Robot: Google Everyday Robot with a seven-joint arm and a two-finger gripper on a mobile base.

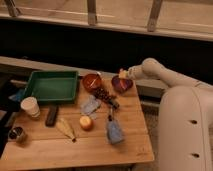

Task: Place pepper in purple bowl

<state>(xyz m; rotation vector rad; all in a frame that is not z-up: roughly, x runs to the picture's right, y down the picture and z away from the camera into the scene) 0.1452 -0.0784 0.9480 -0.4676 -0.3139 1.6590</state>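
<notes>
The purple bowl (121, 84) stands at the table's far right, beside a red-brown bowl (91, 81). My gripper (123, 74) hangs just over the purple bowl's far rim, at the end of the white arm reaching in from the right. A small red-orange piece, the pepper (120, 71), sticks up out of the gripper, which is opening. Most of the pepper is hidden by the gripper.
A green tray (50, 86) lies at the back left of the wooden table (90, 147). Also on the table are a white cup (30, 106), a black remote (51, 115), a pale yellow pointed item (65, 127), a round orange fruit (86, 122), a dark bunch (105, 95) and blue packets (114, 131).
</notes>
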